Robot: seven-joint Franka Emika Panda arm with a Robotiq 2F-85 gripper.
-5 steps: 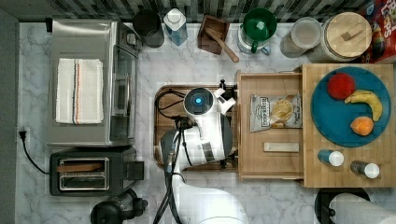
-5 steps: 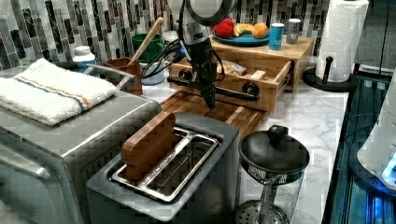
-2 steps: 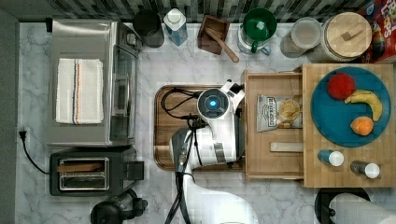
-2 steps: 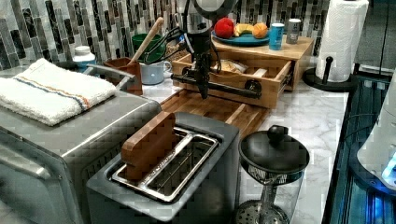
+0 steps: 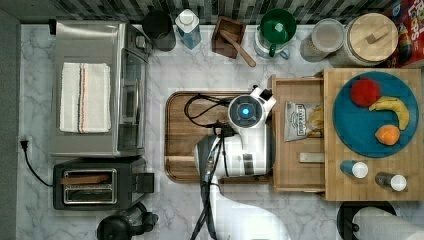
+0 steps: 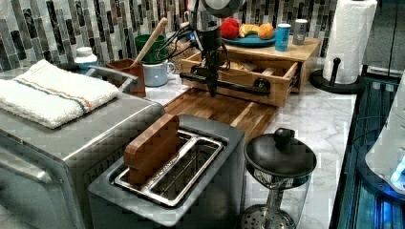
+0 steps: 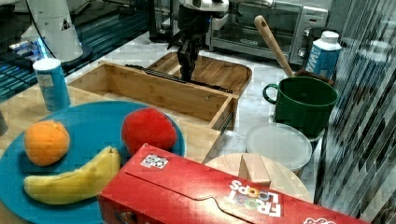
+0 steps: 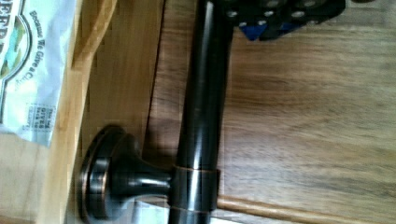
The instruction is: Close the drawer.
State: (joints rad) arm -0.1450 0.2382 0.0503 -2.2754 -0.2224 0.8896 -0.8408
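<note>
Gripper [image 6: 210, 86] fingers were seen pointing down at the dark bar handle [image 6: 228, 84] on the front of the drawer [image 6: 267, 81], right of centre in the upper part of the left view; whether they were spread or closed could not be told, since the wrist body covered them in the top view and only a dark, blue-marked edge of the gripper was caught in the wrist view. The drawer [image 5: 297, 134] was found partly pulled out at centre right of the top view, its front rim hidden beneath the arm [image 5: 240, 150]. A snack bag [image 5: 302, 120] was seen lying inside it, and in the wrist view its print was cut off at the frame edge. In the right view, the drawer's interior was partly visible. The walnut cutting board [image 5: 187, 135] was placed just beside the drawer front, at the centre of the top view, and partly covered by the arm.

All was set on a white marbled counter [image 5: 200, 65] backed by a striped tile wall [image 6: 57, 24]. A toaster oven [image 5: 95, 90] bearing a folded towel [image 5: 85, 97] was noted at the upper left of the top view, a toaster [image 5: 97, 184] at the lower left. A blue plate [image 5: 375, 114] of fruit was seen on the light-wood top at the right, and a red cereal box [image 7: 210, 196] was cut off at the bottom of the right view.
</note>
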